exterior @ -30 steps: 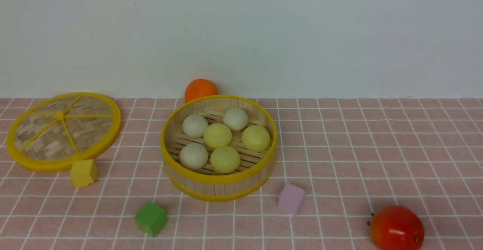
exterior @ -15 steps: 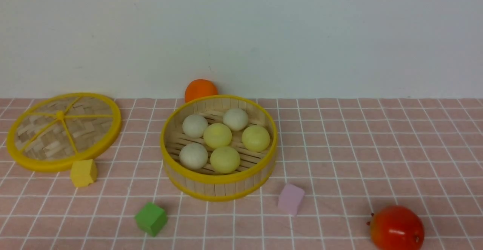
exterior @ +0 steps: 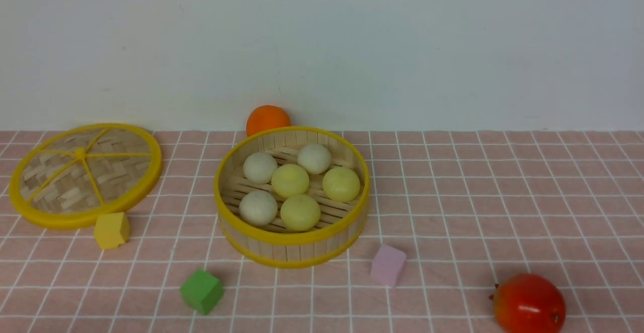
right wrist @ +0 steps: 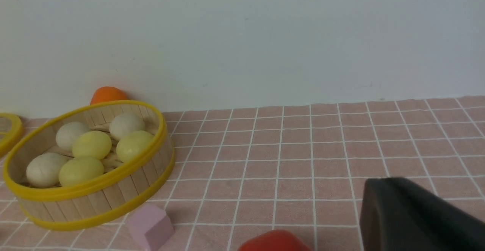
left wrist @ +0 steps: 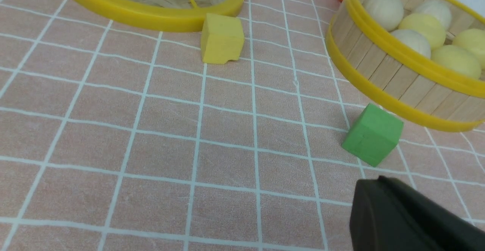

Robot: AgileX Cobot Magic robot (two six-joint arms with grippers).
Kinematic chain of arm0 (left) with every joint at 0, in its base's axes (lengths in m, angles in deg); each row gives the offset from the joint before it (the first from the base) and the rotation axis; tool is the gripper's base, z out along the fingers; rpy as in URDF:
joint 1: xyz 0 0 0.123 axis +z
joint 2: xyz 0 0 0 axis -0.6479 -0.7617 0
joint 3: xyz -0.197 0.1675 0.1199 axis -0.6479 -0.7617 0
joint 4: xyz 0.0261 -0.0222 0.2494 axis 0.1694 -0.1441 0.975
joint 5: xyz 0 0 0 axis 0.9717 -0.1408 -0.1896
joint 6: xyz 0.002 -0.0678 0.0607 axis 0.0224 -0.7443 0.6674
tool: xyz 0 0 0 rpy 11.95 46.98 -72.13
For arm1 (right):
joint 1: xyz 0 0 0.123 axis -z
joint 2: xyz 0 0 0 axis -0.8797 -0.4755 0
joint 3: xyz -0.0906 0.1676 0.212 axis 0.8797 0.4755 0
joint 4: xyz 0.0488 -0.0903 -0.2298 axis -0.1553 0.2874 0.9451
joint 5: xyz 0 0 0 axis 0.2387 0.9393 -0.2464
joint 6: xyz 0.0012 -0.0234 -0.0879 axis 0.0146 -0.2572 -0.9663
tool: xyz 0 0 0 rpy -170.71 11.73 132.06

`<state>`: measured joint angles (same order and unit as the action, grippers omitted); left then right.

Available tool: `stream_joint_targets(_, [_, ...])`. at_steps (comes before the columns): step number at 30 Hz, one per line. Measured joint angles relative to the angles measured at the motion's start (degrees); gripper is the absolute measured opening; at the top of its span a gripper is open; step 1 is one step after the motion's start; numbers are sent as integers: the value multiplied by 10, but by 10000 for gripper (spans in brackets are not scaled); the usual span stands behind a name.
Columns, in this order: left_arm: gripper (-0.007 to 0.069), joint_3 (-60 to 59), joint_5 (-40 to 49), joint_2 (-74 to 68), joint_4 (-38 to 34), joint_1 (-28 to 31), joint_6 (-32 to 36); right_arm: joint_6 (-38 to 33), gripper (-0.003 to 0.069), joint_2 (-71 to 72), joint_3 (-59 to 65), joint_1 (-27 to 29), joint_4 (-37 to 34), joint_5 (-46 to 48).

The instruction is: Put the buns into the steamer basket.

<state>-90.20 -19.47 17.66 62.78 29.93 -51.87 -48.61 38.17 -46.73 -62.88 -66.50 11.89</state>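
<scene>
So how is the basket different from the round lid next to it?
The basket is a deep tub with slat walls; the lid is a flat disc. The basket holds six buns; the lid holds nothing. The basket's floor is straight slats, while the lid is woven, with yellow spokes meeting at a hub. The lid sits to the left of the basket, near a yellow block. Both are round, bamboo-coloured and yellow-rimmed.

six buns (exterior: 290,180) inside steamer basket (exterior: 292,245)
</scene>
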Motion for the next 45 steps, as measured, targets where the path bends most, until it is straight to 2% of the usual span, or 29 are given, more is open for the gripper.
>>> stream_joint_targets(5, [13, 0, 0, 0, 0, 0, 0, -2, 41, 0, 0, 2, 56, -16])
stream_joint_targets(9, [13, 0, 0, 0, 0, 0, 0, 1, 44, 1, 2, 37, 108, -10])
stream_joint_targets(16, [13, 0, 0, 0, 0, 0, 0, 59, 53, 28, 89, 91, 114, -3])
stream_joint_targets(20, [13, 0, 0, 0, 0, 0, 0, 69, 56, 28, 122, 91, 118, 28])
stream_joint_targets(41, [20, 0, 0, 0, 0, 1, 0, 71, 75, 28, 122, 91, 121, 28])
stream_joint_targets(45, [21, 0, 0, 0, 0, 22, 0, 71, 83, 28, 122, 91, 121, 28])
